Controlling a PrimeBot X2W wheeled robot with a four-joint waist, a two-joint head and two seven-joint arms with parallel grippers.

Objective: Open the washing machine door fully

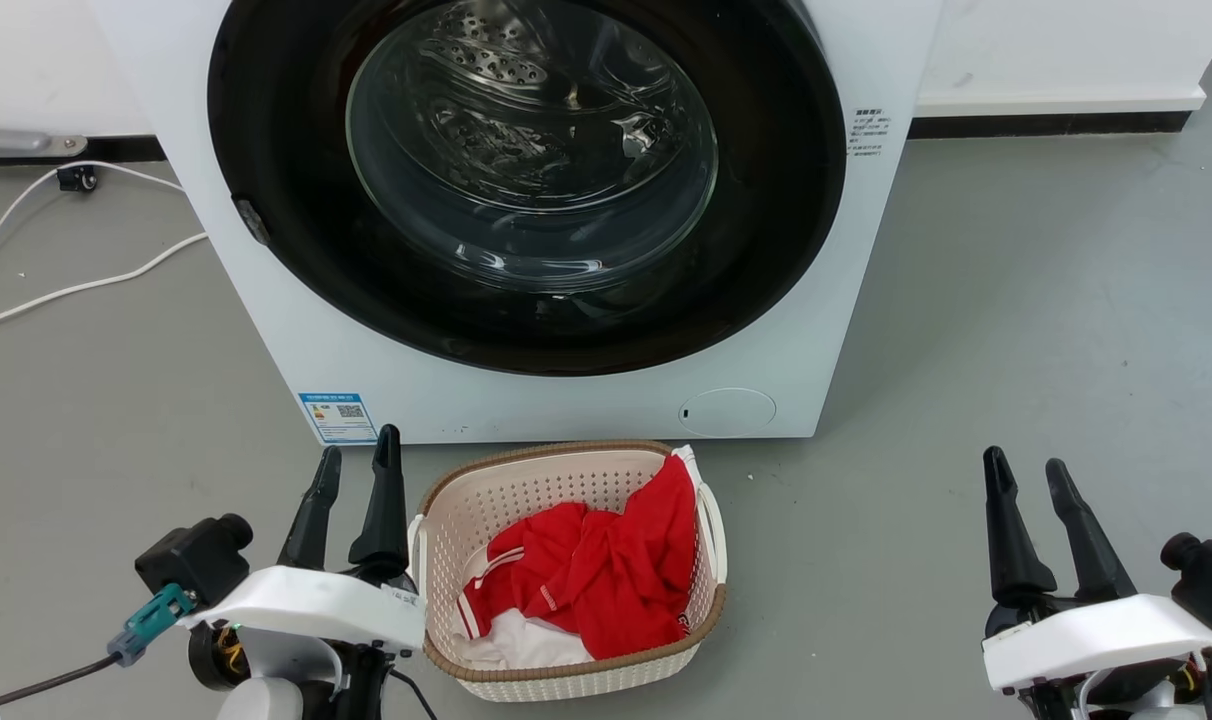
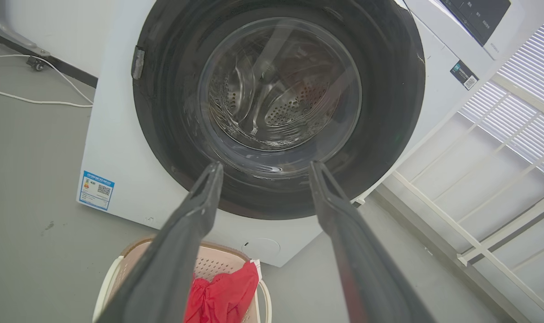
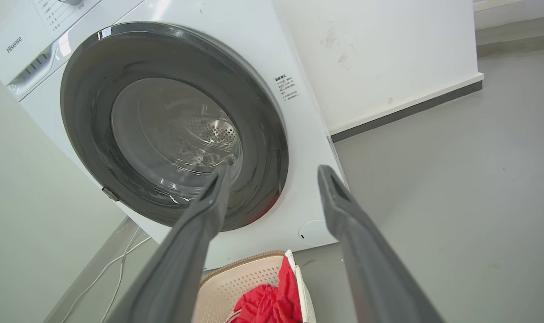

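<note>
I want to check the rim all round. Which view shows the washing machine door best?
The right wrist view: the whole washing machine door is in frame, with one finger crossing its lower edge. The head view cuts off its top. The left wrist view clips the top too, and both fingers overlap its bottom.

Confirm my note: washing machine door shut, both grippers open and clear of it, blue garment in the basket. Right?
One error: the garment in the basket is red, not blue, per the head view. The washing machine door is shut; the left gripper and right gripper are open, clear of it.
</note>
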